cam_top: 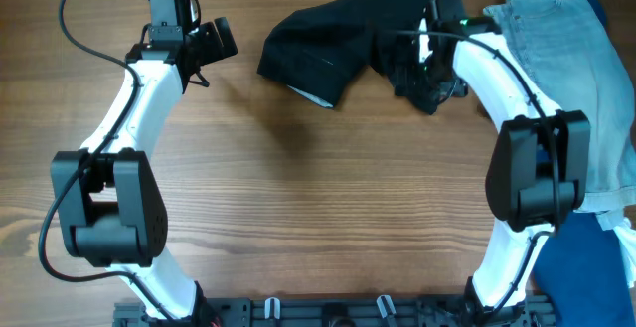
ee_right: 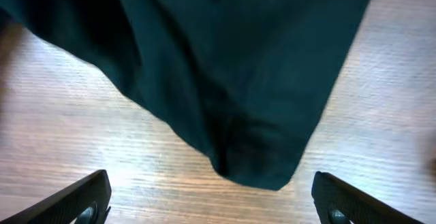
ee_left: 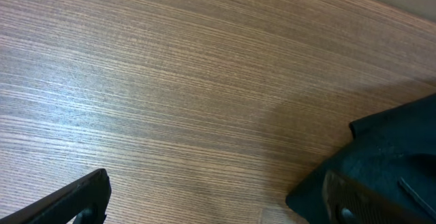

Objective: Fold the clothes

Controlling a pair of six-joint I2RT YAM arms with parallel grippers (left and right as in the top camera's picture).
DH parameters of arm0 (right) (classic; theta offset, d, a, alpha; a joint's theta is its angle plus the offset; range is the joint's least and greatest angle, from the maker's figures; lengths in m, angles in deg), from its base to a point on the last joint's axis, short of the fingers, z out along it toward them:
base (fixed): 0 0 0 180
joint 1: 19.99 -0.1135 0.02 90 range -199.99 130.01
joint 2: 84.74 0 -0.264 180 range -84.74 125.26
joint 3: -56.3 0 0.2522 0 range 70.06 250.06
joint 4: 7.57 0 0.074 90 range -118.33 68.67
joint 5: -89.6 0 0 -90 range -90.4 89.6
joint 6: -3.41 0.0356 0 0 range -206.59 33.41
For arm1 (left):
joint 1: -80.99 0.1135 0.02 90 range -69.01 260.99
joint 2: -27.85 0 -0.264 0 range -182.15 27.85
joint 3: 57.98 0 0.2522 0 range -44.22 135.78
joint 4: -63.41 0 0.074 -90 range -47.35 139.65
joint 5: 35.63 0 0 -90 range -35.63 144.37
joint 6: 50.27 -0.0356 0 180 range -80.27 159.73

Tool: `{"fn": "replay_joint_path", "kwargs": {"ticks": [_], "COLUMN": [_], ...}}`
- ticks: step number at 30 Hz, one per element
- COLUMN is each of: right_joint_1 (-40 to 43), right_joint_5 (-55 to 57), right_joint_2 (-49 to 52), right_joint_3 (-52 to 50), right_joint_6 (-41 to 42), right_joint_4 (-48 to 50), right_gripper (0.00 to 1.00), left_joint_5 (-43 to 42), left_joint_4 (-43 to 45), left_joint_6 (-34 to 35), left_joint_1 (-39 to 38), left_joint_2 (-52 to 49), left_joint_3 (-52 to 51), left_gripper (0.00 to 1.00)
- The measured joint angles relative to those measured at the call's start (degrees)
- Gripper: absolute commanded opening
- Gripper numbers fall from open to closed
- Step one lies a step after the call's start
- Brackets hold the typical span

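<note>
Black garment (cam_top: 328, 44) lying bunched up at far side of wooden table (cam_top: 298, 218), nearer right arm. Not flat yet, no fold made yet. Right gripper (ee_right: 214, 200) hanging just over garment's lumpy end, fingers spread wide, holding nothing; likely getting ready to grab edge and pull cloth out flat. Left gripper (cam_top: 214, 44) waiting beside garment's other end, fingers spread wide too, only bare table between them. Light blue jeans (cam_top: 566, 59) lying off to right, probably kept there out of way.
</note>
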Motion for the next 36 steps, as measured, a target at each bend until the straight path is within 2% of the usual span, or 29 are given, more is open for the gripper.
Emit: {"fn": "replay_joint_path", "kwargs": {"ticks": [3, 6, 7, 11, 12, 14, 15, 16, 17, 18, 19, 20, 21, 23, 27, 29, 30, 31, 32, 33, 34, 35, 36], "right_joint_1": [0.0, 0.1, 0.1, 0.2, 0.4, 0.9, 1.5, 2.3, 2.8, 3.3, 3.9, 4.3, 4.9, 5.4, 5.4, 5.3, 5.3, 5.3, 5.3, 5.3, 5.3, 5.3, 5.3], "right_joint_5": [-0.3, -0.4, -0.5, -0.5, -0.5, -0.5, -0.5, -0.5, -0.5, -0.5, -0.6, -0.9, -1.0, -1.2, -1.6, -2.2, -2.5, -2.9, -3.7, -4.2, -4.4, -4.6, -4.8], "right_joint_2": [0.0, 0.0, 0.0, 0.0, 0.0, 0.0, 0.0, 0.0, 0.0, 0.0, 0.0, 0.0, 0.0, 0.0, 0.0, 0.0, 0.0, 0.0, 0.0, 0.0, 0.0, 0.0, 0.0], "right_joint_3": [-4.1, -6.1, -6.2, -6.2, -6.2, -6.2, -6.2, -6.2, -6.2, -6.2, -6.2, -6.2, -6.2, -6.2, -6.2, -6.2, -6.2, -6.2, -6.4, -6.4, -6.5, -6.5, -6.5], "right_joint_6": [-0.1, -0.7, -0.6, -0.8, -0.9, -1.1, -1.2, -1.4, -1.4, -1.5, -1.7, -1.8, -2.1, -2.2, -2.2, -2.2, -2.4, -2.6, -3.0, -3.1, -3.1, -3.1, -3.2], "right_joint_4": [1.2, 1.8, 1.9, 3.7, 4.5, 5.0, 5.0, 4.9, 5.0, 5.0, 5.0, 5.0, 5.0, 5.0, 5.1, 5.4, 5.4, 5.6, 5.7, 5.7, 5.8, 5.8, 5.9], "right_gripper": [0.93, 0.64, 0.63, 0.68, 0.82, 0.95, 0.78, 0.55, 0.45, 0.46, 0.56, 0.75, 0.86, 0.96, 0.95, 0.88, 0.71, 0.4, 0.25, 0.22, 0.32, 0.58, 0.72], "left_joint_5": [0.0, 0.0, 0.0, 0.0, 0.0, 0.0, 0.0, 0.0, 0.0, 0.0, 0.0, 0.0, 0.0, 0.0, 0.0, 0.0, 0.0, 0.0, 0.0, 0.0, 0.0, 0.0, 0.0], "left_joint_4": [0.0, 0.0, 0.0, -0.1, -0.1, -0.3, -0.3, -0.3, -0.3, -0.3, -0.3, -0.3, -0.3, -0.3, -0.5, -0.7, -0.9, -1.2, -1.4, -1.4, -1.4, -1.4, -1.5], "left_joint_6": [0.0, 0.0, 0.0, 0.0, 0.0, 0.0, 0.0, 0.0, 0.0, 0.0, 0.0, 0.0, 0.0, 0.0, 0.0, 0.0, 0.0, 0.0, 0.0, 0.0, 0.0, 0.0, 0.0], "left_joint_1": [0.0, 0.0, 0.0, 0.0, 0.0, 0.0, 0.0, 0.0, 0.0, 0.0, 0.0, 0.0, 0.0, 0.0, 0.0, 0.0, 0.0, 0.0, 0.0, 0.0, 0.0, 0.0, 0.0], "left_joint_2": [0.0, 0.0, 0.0, 0.0, 0.0, 0.0, 0.0, 0.0, 0.0, 0.0, 0.0, 0.0, 0.0, 0.0, 0.0, 0.0, 0.0, 0.0, 0.0, 0.0, 0.0, 0.0, 0.0], "left_joint_3": [0.0, 0.0, 0.0, 0.0, 0.0, 0.0, 0.0, 0.0, 0.0, 0.0, 0.0, 0.0, 0.0, 0.0, 0.0, 0.0, 0.0, 0.0, 0.0, 0.0, 0.0, 0.0, 0.0], "left_gripper": [1.0, 1.0, 1.0, 1.0, 1.0, 1.0, 1.0, 1.0, 1.0, 1.0, 1.0, 1.0, 1.0, 0.99, 1.0, 1.0, 1.0, 1.0, 1.0, 1.0, 1.0, 1.0, 1.0]}}
